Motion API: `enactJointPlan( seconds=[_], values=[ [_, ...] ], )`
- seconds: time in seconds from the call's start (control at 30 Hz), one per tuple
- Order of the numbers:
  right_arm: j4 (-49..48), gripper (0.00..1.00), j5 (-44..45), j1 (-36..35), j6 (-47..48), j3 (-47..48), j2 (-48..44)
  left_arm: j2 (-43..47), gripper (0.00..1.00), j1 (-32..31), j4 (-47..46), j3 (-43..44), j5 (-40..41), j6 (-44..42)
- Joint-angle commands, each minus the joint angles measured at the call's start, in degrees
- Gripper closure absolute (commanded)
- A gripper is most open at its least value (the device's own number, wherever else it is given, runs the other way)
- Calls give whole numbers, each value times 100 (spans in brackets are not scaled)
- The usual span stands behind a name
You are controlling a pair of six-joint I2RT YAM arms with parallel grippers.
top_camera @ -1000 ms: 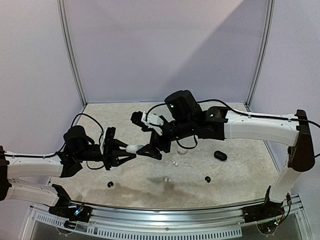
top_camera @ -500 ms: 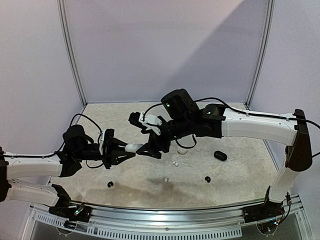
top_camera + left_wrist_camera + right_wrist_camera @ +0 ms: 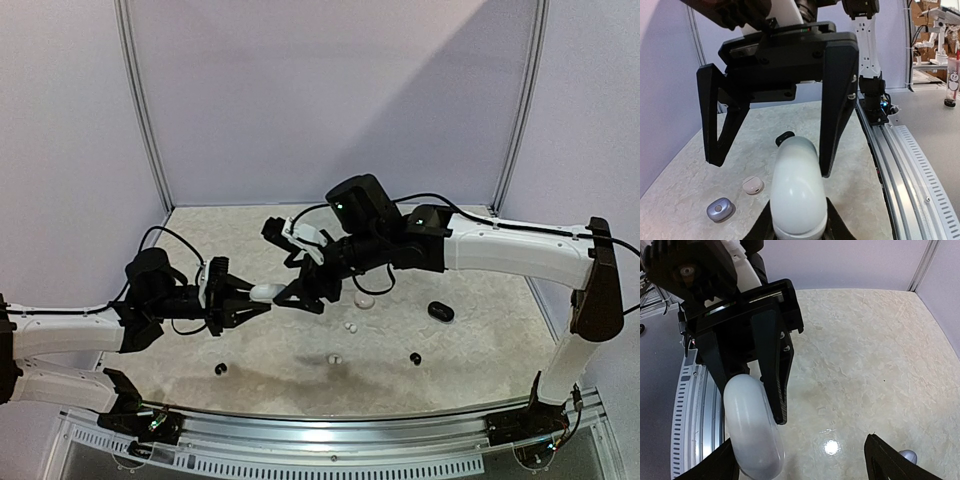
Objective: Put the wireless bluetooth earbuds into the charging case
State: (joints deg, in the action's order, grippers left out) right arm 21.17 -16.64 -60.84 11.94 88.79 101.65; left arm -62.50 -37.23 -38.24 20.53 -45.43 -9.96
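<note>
None of the buds is sitting in a case yet, as far as the views are showing. White ones are lying near the middle of the table, another white bud is lying nearer the arms, and two black ones are resting towards the near edge, one black bud to the left and the other black bud to the right. A black pebble is lying further right.

The left gripper is pinching the case by one end and holding it up off the table, well apart from every bud. The right gripper is hovering at the free end with its jaws spread wide. In the right wrist view one finger is standing just beside the case and the other well apart, so it is gripping nothing.

The case is looking smooth, glossy and white, rounded like a pebble, with no gap showing at any seam, so the lid is probably shut. By that reading the task is only beginning: the lid is waiting to be opened, and the buds are all waiting to be picked up and seated.
</note>
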Motion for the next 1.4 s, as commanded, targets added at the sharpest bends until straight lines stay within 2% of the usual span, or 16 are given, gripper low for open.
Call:
enactJointPlan(
  seconds=[0.0, 0.43, 0.87, 1.13, 1.37],
  values=[
    [-369, 14, 318, 340, -280, 199, -185, -44, 100, -38, 312, 46, -456, -82],
    [-332, 19, 195, 473, -523, 226, -137, -93, 100, -30, 291, 84, -457, -35],
    [-226, 27, -9, 542, -685, 367, 28, -73, 100, -30, 245, 39, -447, -8],
    [-96, 23, -350, 560, -705, 421, 84, -77, 100, -27, -101, -69, 112, 897],
    [29, 21, -536, 556, -707, 646, 284, -69, 100, -30, -184, -156, 305, 1175]
  ],
)
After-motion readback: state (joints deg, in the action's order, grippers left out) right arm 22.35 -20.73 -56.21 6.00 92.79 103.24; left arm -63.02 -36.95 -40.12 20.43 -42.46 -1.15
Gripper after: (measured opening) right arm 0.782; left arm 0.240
